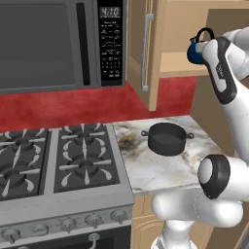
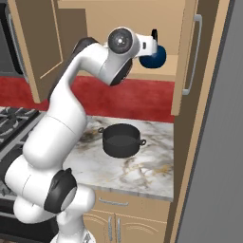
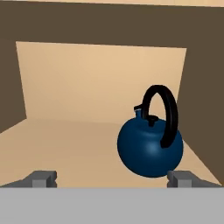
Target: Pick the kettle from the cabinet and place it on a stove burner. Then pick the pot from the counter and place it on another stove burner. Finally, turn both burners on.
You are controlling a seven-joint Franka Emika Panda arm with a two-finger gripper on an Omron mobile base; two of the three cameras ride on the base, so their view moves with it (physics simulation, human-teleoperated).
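The blue kettle (image 3: 151, 148) with its black arched handle stands upright on the shelf of the open tan cabinet (image 3: 65, 144). My gripper (image 3: 113, 179) is open just in front of the kettle, which sits ahead and toward the right fingertip (image 3: 181, 178), apart from both. In the base views the kettle (image 1: 196, 50) (image 2: 155, 58) is partly hidden by my arm. The dark pot (image 1: 167, 137) (image 2: 122, 140) rests on the marble counter (image 1: 160, 170) below. The stove burners (image 1: 83, 166) lie left of the counter, all bare.
The cabinet doors (image 1: 146, 53) (image 2: 190, 52) stand open on either side of my arm. A microwave (image 1: 48, 44) hangs over the range, with knobs (image 1: 92, 221) along its front. A tall darker cabinet (image 2: 209, 118) borders the counter on the right.
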